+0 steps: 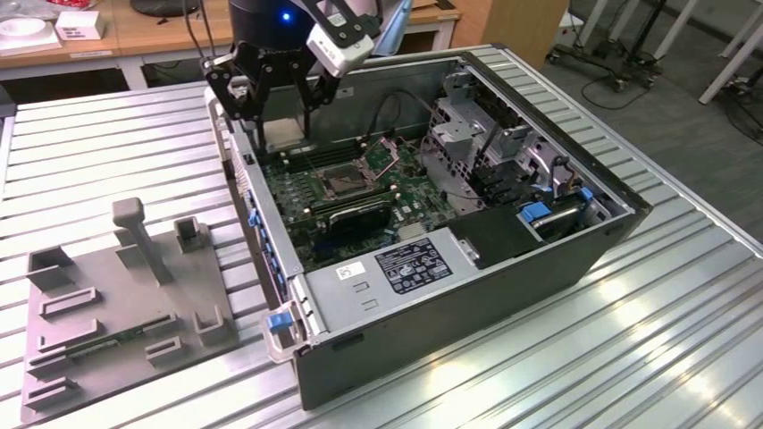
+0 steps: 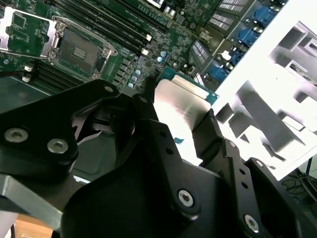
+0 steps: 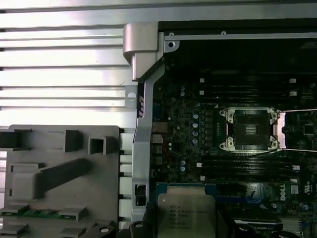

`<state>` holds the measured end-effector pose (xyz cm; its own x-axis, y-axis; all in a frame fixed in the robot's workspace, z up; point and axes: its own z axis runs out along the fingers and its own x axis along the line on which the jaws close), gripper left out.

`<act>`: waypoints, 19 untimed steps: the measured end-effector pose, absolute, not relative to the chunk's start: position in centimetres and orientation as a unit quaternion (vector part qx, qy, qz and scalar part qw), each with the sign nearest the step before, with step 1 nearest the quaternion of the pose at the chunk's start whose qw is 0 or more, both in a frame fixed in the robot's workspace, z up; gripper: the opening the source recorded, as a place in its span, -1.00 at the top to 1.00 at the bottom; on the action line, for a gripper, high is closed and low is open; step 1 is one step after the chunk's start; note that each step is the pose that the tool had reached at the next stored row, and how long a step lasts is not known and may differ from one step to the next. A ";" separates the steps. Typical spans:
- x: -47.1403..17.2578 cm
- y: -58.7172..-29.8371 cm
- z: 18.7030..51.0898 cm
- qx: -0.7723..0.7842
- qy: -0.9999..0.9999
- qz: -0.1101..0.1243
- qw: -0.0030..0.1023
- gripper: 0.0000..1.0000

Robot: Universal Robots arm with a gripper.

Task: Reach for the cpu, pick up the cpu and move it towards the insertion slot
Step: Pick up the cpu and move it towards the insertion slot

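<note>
Gripper [image 1: 282, 123] is closed on the cpu [image 1: 284, 136]. In the second wrist view you see the chip pinched by opposite edges between the two black fingers [image 2: 156, 134], silver lid toward the camera. It hangs free, touching nothing but the fingers. Reach and pick-up: judged done.

The chip sits just inside the case [image 1: 417, 322] wall, over a corner of the board [image 3: 183, 124]. The slot [image 3: 250, 129] lies well apart from the gripper, toward the case's middle, with bare board and memory slots [image 3: 247, 91] between. Its centre is dark and empty, and its frame looks swung open to one side. Transit to the slot: begun at best, most of the distance left. The grey fixture [image 3: 106, 188] lies on the gripper's other side, outside the case wall.

Not resolved:
- The chip's underside is hidden.
- One edge of the chip is cut off in the first wrist view.
- You cannot tell its height above the board, nor whether it hangs level.
- In the exterior view the fingers cover part of it.
</note>
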<state>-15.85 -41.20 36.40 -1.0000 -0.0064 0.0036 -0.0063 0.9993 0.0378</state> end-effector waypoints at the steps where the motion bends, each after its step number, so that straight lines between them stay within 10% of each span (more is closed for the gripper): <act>1: -15.8 -41.2 36.4 0.003 -1.000 -0.019 0.002 -0.09; 19: -14.8 -40.7 36.3 0.003 -1.000 -0.019 0.002 -0.09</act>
